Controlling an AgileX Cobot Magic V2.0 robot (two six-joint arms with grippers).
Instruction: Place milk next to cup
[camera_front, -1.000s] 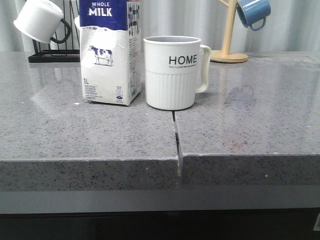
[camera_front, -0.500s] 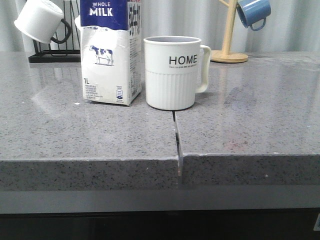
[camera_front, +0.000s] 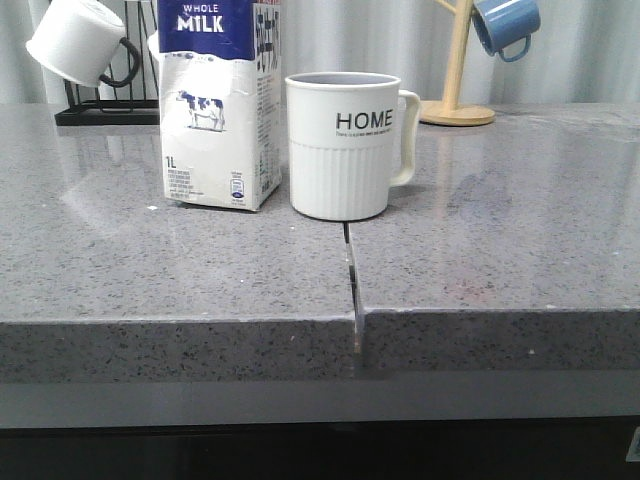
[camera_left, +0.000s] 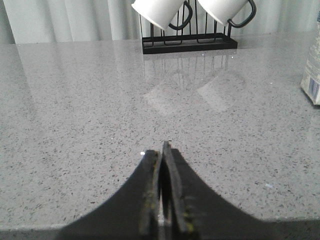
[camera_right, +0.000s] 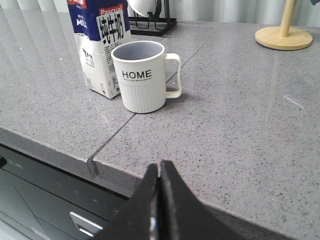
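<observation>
— Where's the milk?
— Upper left of centre in the front view, upright on the counter, just beside the cup; a thin gap shows between them at the base.
— Anything in the cup?
— Greyish inside, nothing visible in it. Handle points toward the right of the frame.
— And behind them?
— White mugs hanging on a black rack at upper left, a blue mug on a wooden stand at upper right.
— The arms?
— Left tool low over bare counter, fingers pressed together, holding nothing. Right tool at the counter's near edge, also closed up and empty, facing the cup.
</observation>
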